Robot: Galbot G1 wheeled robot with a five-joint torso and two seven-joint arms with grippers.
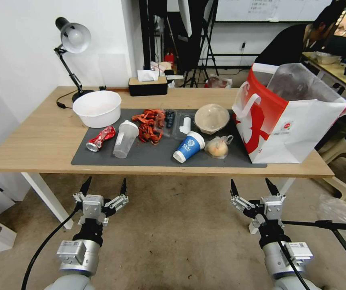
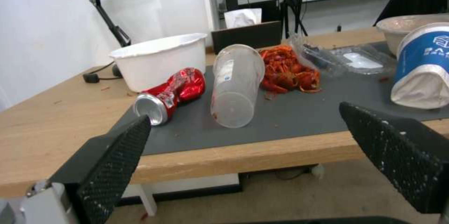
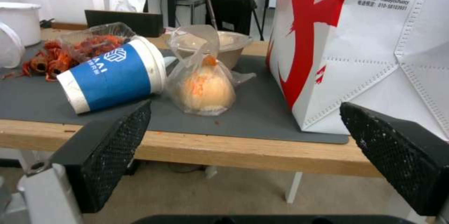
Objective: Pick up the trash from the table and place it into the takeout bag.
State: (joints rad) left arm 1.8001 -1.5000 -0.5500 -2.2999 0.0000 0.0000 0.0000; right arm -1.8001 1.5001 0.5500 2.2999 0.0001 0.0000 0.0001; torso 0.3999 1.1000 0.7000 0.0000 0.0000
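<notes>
On the table [image 1: 40, 141], trash lies along a dark grey mat [image 1: 156, 155]. From left: a crushed red can [image 1: 100, 138] [image 2: 171, 92], a clear shaker cup [image 1: 125, 138] [image 2: 236, 83] on its side, a blue-and-white paper cup [image 1: 189, 146] [image 3: 112, 74] tipped over, a small plastic bag with an orange lump [image 1: 218, 147] [image 3: 203, 85], and behind it a beige lidded bowl [image 1: 212, 118] [image 3: 229, 46]. The takeout bag [image 1: 289, 117] [image 3: 364, 45] stands open at the table's right end. My left gripper [image 1: 104, 187] and right gripper [image 1: 252, 186] hang open and empty in front of the table's front edge.
A pile of red crawfish shells [image 1: 149, 125] and a clear plastic tray [image 1: 177, 123] lie mid-mat. A white bowl [image 1: 97, 108], desk lamp [image 1: 73, 40] and tissue box [image 1: 148, 84] stand at the back. A tripod leg [image 1: 330, 225] crosses the floor by my right arm.
</notes>
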